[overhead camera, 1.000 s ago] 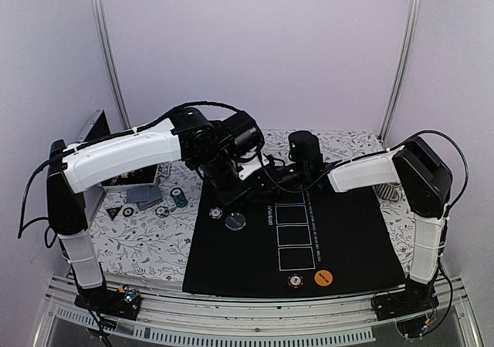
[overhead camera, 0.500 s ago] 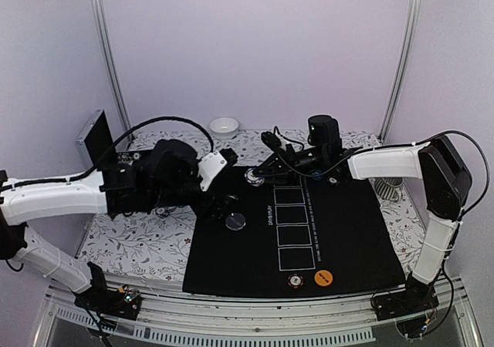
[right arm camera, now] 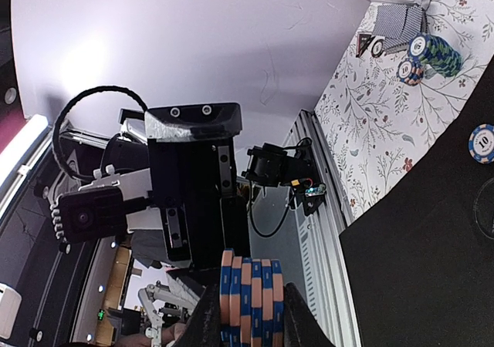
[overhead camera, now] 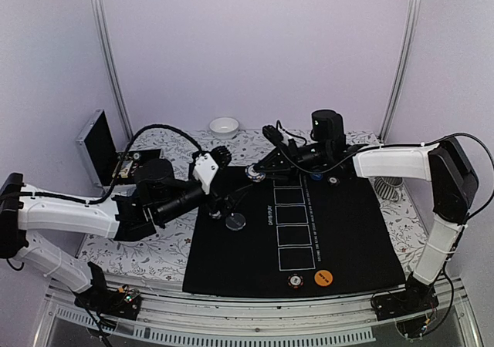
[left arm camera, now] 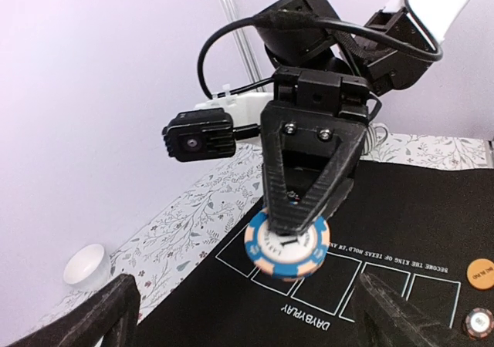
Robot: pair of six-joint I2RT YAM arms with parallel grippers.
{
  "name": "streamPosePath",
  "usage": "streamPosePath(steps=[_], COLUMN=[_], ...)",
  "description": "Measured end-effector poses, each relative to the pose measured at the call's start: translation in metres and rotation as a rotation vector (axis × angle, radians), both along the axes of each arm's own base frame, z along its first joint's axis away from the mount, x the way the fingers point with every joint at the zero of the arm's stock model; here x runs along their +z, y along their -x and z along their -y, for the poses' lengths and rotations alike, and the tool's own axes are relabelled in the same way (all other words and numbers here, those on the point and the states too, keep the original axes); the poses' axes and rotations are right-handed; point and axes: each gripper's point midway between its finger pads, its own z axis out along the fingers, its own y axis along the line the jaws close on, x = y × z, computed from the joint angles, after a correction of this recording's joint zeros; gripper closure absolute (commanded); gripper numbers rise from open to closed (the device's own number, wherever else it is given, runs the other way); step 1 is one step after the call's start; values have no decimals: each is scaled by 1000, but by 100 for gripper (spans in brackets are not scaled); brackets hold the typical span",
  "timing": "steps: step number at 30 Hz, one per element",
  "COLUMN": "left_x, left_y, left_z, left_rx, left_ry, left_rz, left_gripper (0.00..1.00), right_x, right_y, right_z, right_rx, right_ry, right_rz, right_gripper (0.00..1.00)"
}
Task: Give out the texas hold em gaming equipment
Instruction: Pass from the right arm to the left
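A stack of blue-and-orange striped poker chips (right arm camera: 248,301) is clamped edge-on between my right gripper's fingers (right arm camera: 292,316). From above, that right gripper (overhead camera: 252,174) hovers over the far left corner of the black mat (overhead camera: 347,239). The left wrist view shows the same stack (left arm camera: 287,247) straight ahead, held from above. My left gripper (overhead camera: 224,204) is open and empty, low over the mat's left edge, its fingers (left arm camera: 93,316) wide apart and short of the stack. One blue chip (right arm camera: 482,143) and a dark disc (overhead camera: 235,222) lie on the mat.
A green chip stack (right arm camera: 440,54) and playing cards (right arm camera: 401,19) lie on the floral cloth left of the mat. An orange disc (overhead camera: 323,278) and a red chip (overhead camera: 295,281) sit at the mat's near edge. A white bowl (overhead camera: 224,126) stands at the back, an open case (overhead camera: 96,139) far left.
My left gripper has opened, and the left arm has dropped and drawn back to the left, away from the right gripper. The right gripper keeps the chip stack and has shifted slightly.
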Motion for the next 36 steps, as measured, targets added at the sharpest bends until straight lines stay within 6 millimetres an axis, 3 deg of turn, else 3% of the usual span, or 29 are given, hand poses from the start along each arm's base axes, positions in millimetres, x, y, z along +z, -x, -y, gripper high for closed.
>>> streamPosePath(steps=[5, 9, 10, 22, 28, 36], left_x=[-7, -16, -17, -12, -15, -16], left_y=[-5, -5, -6, -17, -21, -20], left_z=[30, 43, 44, 48, 46, 46], left_rx=[-68, -108, -112, -108, -98, -105], left_ry=[-40, -67, -73, -75, -80, -80], left_rz=[21, 20, 24, 28, 22, 15], left_gripper=[7, 34, 36, 35, 53, 100], right_x=[1, 0, 0, 3, 4, 5], right_y=[1, 1, 1, 1, 2, 0], right_z=[-1, -1, -1, -1, -1, 0], right_rx=[-6, -7, -8, -8, -8, -15], right_ry=[1, 4, 5, 2, 0, -1], right_rz=[2, -2, -3, 1, 3, 6], right_gripper=[98, 98, 98, 98, 98, 97])
